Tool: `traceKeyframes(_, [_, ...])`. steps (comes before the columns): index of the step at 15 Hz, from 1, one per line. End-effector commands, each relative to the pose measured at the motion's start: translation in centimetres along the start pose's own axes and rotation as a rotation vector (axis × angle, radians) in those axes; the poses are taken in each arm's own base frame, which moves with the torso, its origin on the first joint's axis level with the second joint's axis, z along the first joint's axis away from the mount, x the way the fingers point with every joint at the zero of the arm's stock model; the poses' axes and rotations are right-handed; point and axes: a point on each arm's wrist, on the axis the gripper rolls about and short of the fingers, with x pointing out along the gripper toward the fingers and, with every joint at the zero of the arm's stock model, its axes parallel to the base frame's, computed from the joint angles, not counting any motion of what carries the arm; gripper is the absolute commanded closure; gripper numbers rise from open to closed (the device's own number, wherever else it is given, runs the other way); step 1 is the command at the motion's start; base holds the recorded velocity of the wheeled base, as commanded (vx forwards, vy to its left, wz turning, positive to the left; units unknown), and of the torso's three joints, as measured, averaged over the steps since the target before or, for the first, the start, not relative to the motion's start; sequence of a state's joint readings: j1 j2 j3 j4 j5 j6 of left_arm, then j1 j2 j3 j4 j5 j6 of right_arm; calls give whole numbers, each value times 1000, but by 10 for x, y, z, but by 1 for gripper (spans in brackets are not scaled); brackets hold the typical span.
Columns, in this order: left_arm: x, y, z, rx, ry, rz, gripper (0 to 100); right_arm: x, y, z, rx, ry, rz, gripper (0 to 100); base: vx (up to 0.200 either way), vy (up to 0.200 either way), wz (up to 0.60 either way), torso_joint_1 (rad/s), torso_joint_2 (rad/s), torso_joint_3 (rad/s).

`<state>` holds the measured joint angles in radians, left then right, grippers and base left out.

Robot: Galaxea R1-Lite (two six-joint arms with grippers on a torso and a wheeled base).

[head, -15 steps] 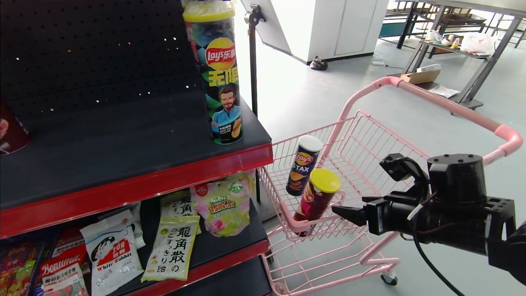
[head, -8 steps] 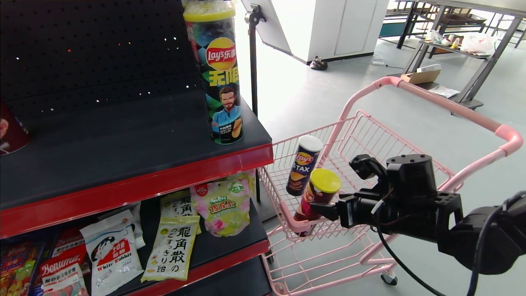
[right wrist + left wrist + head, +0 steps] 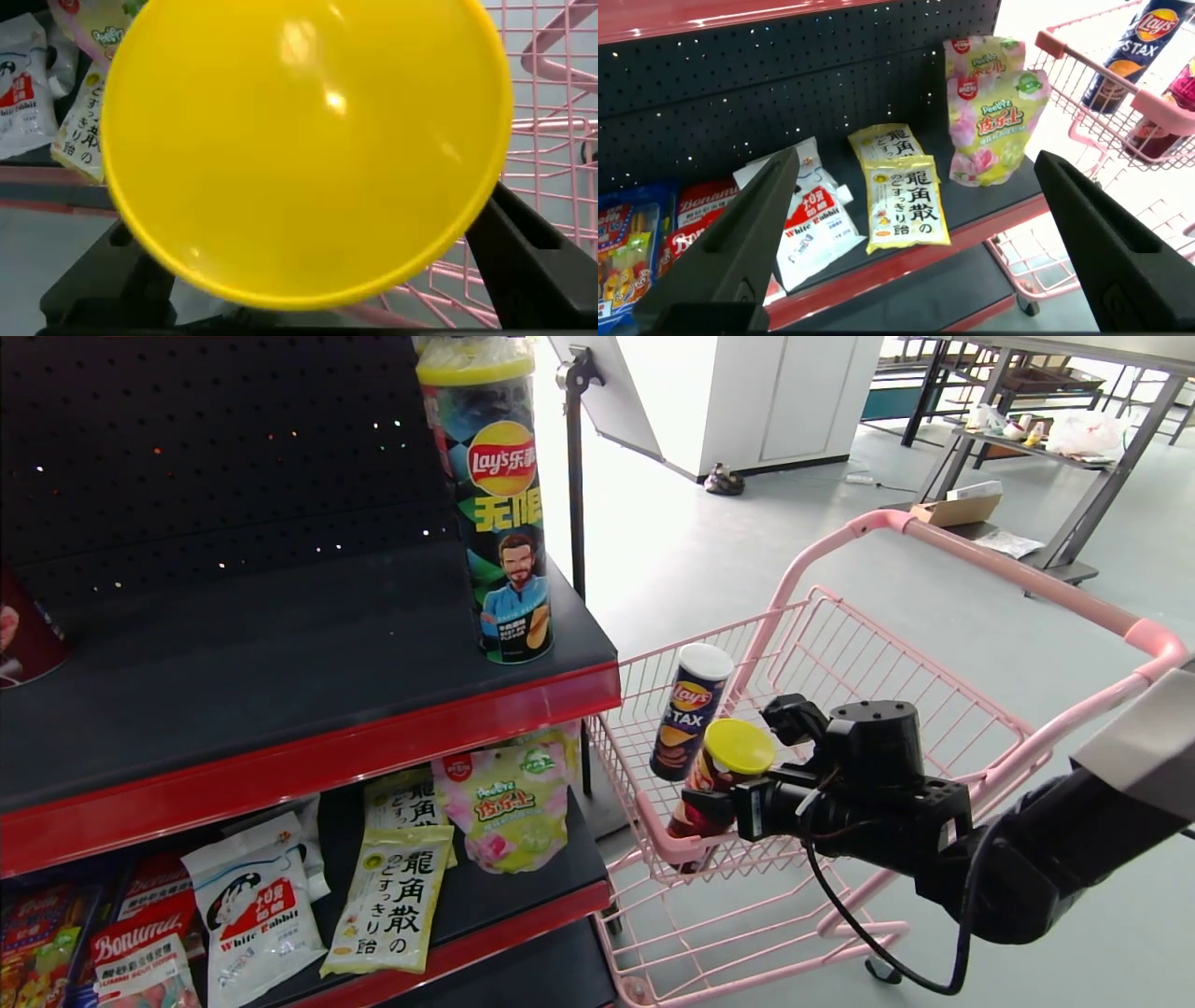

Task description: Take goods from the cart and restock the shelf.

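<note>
A maroon chip can with a yellow lid (image 3: 738,749) leans in the front corner of the pink cart (image 3: 934,546). A dark blue can with a white lid (image 3: 689,709) leans beside it. My right gripper (image 3: 711,791) is at the maroon can just under its lid, open, with a finger on either side. In the right wrist view the yellow lid (image 3: 308,140) sits between the dark fingers (image 3: 537,266). My left gripper (image 3: 915,233) hangs open in front of the lower shelf. A tall chip can (image 3: 495,513) stands on the upper shelf (image 3: 280,663) near its right end.
Snack bags (image 3: 392,887) lie on the lower shelf, among them a green-pink pouch (image 3: 990,112). The upper shelf has a red front lip (image 3: 373,747) and bare room left of the tall can. A stand pole (image 3: 574,476) rises between shelf and cart.
My right arm has moved left into the cart, from close beside the maroon can to having its fingers around it. The cans and shelf goods have not moved.
</note>
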<state>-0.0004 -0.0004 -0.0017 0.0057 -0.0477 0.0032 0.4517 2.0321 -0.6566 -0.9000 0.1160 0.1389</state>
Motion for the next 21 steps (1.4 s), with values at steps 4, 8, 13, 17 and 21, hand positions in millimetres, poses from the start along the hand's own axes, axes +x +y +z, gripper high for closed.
traceKeyframes(4, [0,0,0,0,1,-1,0,19,-4,-4,18,-37,-28,0,0,0,0,0,0,0])
traceKeyframes(8, [0,0,0,0,-1,1,0,23,-4,-3,25,-43,-29,0,0,0,0,0,0,0])
traceKeyframes(13, [0,0,0,0,-1,1,0,34,-7,-7,47,-79,-85,100,0,0,0,0,0,0])
traceKeyframes(17, [0,0,0,0,1,-1,0,36,-8,-9,58,-75,-85,100,0,0,0,0,0,0])
traceKeyframes(21, [0,0,0,0,1,-1,0,11,-2,10,41,-139,-80,100,0,0,0,0,0,0])
